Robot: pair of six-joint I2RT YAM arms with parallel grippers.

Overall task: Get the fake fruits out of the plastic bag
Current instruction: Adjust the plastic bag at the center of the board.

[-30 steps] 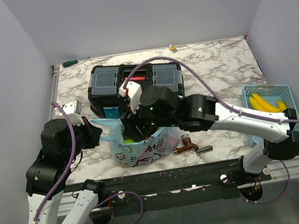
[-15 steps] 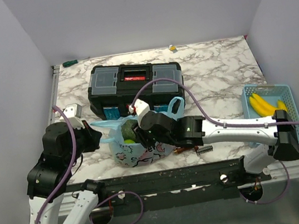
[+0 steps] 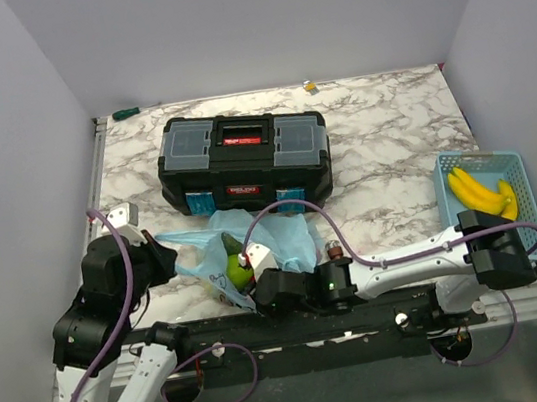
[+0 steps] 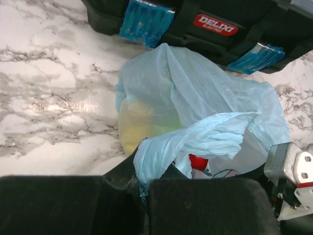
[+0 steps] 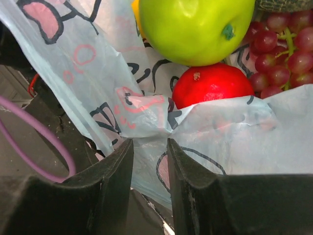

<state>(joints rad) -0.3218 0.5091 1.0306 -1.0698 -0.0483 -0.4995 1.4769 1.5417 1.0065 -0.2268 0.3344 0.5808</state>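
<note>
At bag (image 5: 254, 132) rim, R hand (image 5: 149, 146) low, part open

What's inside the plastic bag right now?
In the plastic bag: a green apple, a red fruit against it, and red grapes beside them. A yellow piece peeks out behind; the film hides anything deeper.

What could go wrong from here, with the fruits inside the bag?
1. The left gripper pinches only thin film of the plastic bag; a pull could tear it or slip off.
2. The green apple, red fruit and grapes lie at the bag's mouth, close to the near edge of the table; tipping may roll them off.
</note>
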